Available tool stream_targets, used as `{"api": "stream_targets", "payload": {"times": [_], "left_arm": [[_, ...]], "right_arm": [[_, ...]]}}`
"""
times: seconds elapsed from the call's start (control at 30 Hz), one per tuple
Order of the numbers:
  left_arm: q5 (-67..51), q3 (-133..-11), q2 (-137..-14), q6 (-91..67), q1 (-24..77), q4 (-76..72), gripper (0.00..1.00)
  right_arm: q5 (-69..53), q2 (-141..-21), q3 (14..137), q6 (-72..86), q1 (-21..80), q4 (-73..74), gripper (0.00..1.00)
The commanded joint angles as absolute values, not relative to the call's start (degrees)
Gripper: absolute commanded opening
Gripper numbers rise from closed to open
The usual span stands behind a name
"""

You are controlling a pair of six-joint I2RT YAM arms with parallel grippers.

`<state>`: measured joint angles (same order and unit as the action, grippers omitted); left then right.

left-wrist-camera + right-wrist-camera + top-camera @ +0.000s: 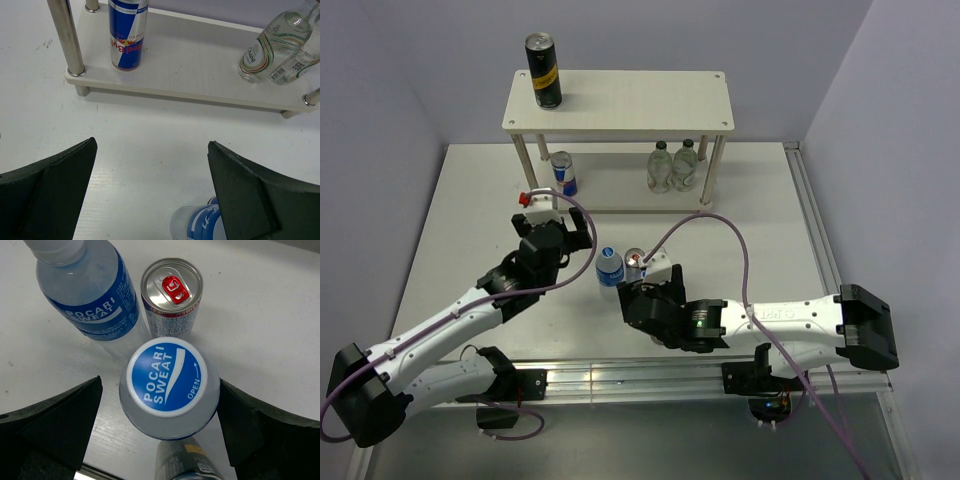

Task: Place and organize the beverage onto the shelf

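Note:
The cream two-tier shelf (620, 98) stands at the back. A black-and-gold can (545, 70) is on its top board at the left. On the lower board (200, 65) stand a blue-and-silver can (128, 32) and two clear bottles (262, 50). My left gripper (152, 143) hangs open over bare table in front of the shelf. My right gripper (160, 381) is open around a blue-capped bottle (169, 385), with a gap at the left finger. Beside it stand a second blue-label bottle (85, 285), a silver can with a red tab (171, 295) and a dark can (187, 465).
The shelf's thin metal legs (67, 37) stand at its corners. A purple cable (720, 225) loops over the table from the right arm. The table's metal rail (640, 375) runs along the near edge between the arm bases.

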<state>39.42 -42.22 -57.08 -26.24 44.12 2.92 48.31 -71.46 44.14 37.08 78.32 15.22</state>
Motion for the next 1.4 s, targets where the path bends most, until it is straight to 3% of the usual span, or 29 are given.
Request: {"api": "stream_targets", "payload": {"times": [0.0,0.1,0.23,0.3,0.37,0.4,0.43,0.63,0.93,1.1,1.37], "left_arm": [[39.73,-41.84,-56.16,-26.63,44.47,1.76,0.99],[39.73,-41.57,-56.07,-26.54,44.74,1.41,0.99],[39.73,-41.49,-56.16,-26.63,45.00,1.41,0.99],[39.81,-41.48,-56.16,-26.54,45.09,1.32,0.99],[39.90,-41.31,-56.08,-26.46,45.35,1.14,0.99],[39.99,-41.31,-56.07,-26.54,45.44,1.23,0.99],[40.16,-41.40,-56.07,-26.54,45.44,1.32,0.99],[40.43,-41.40,-55.64,-26.37,45.62,1.85,0.99],[40.08,-41.13,-54.23,-26.02,45.70,2.55,0.99],[39.38,-41.04,-54.14,-25.75,45.70,2.46,0.99],[37.71,-40.69,-53.09,-25.23,45.70,2.20,0.99]], "right_arm": [[51.32,-72.33,45.00,38.50,77.87,12.58,1.00],[52.73,-73.04,44.12,38.76,77.43,11.26,0.88],[54.58,-72.95,42.89,39.37,77.26,10.37,0.53],[55.19,-72.60,42.54,39.29,77.25,10.20,0.44],[55.37,-72.34,42.54,39.29,77.08,10.46,0.29],[55.55,-71.72,42.71,39.37,77.17,11.42,0.11],[55.81,-71.20,43.41,39.90,77.17,12.12,0.02],[55.29,-63.03,51.74,41.40,78.40,21.96,0.00],[55.54,-56.25,71.42,30.70,79.72,28.56,0.00],[57.84,-60.36,83.21,16.64,78.32,24.80,0.00],[51.51,-73.90,111.68,-2.54,64.19,24.87,0.00]]}}
